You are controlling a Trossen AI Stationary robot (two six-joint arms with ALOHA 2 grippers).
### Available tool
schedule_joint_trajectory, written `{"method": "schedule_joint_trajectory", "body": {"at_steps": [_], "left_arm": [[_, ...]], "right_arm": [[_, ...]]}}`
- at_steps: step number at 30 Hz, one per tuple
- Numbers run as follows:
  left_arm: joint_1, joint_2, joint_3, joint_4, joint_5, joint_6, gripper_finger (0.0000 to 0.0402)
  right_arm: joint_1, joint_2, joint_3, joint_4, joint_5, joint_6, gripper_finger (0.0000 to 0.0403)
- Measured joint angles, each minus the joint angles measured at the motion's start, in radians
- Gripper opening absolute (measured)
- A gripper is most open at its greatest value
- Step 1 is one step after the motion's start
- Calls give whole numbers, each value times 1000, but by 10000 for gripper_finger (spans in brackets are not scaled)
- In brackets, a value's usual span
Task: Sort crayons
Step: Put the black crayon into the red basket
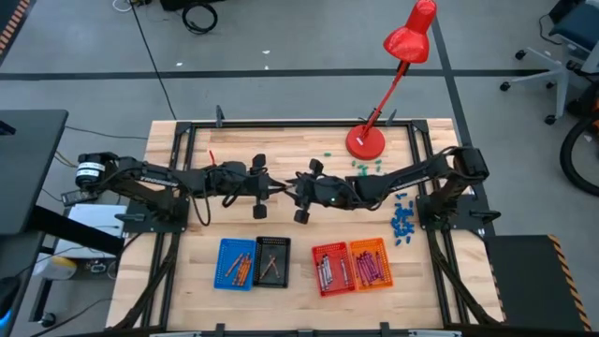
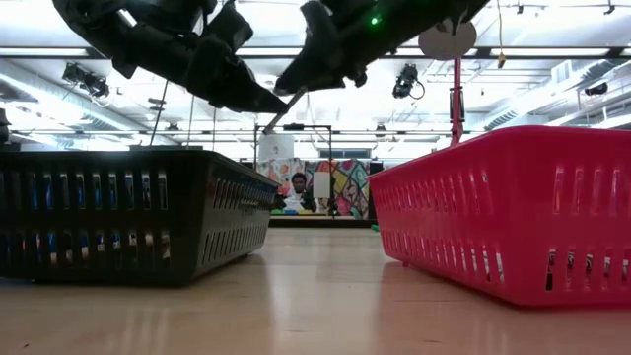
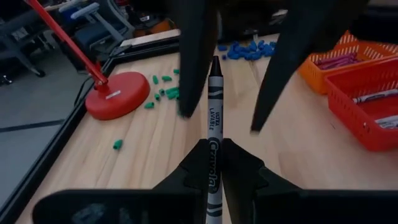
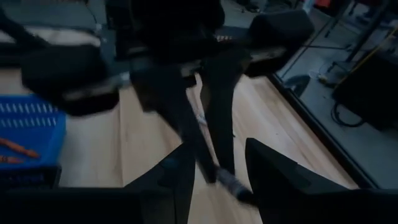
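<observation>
Two grippers meet mid-air over the table's middle, a grey crayon passing between them.

The left gripper (image 3: 214, 163) pinches a grey Crayola crayon (image 3: 214, 118) near its lower end, its tip pointing toward the right gripper (image 3: 231, 74), whose fingers (image 3: 283, 62) stand spread on either side of the tip without clearly touching it. Both arms hang above the wooden table (image 1: 299, 281), behind a row of four baskets: blue basket (image 1: 236, 263), black basket (image 1: 272, 260), red basket (image 1: 329, 268), orange basket (image 1: 370, 263), each holding crayons. A red desk lamp (image 1: 367, 140) stands at the back, green bits (image 3: 163, 93) and blue chunks (image 1: 402, 220) near it.
</observation>
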Motion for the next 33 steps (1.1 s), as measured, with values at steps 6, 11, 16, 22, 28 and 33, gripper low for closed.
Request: {"method": "schedule_joint_trajectory", "body": {"at_steps": [6, 11, 16, 22, 28, 33], "left_arm": [[-3, 0, 0, 0, 0, 0, 39], [-3, 0, 0, 68, 47, 13, 39], [-3, 0, 0, 135, 49, 25, 39], [-3, 0, 0, 262, 51, 32, 39], [-2, 0, 0, 399, 110, 47, 39], [-3, 0, 0, 480, 152, 53, 39]], "right_arm": [[11, -52, 0, -127, -29, 19, 145], [18, -79, 0, -140, 7, 25, 145], [67, -136, 0, -74, 88, -72, 145], [119, -177, 0, 14, 178, -186, 145], [159, -175, 0, 158, 242, -345, 145], [184, -175, 0, 288, 257, -467, 145]]}}
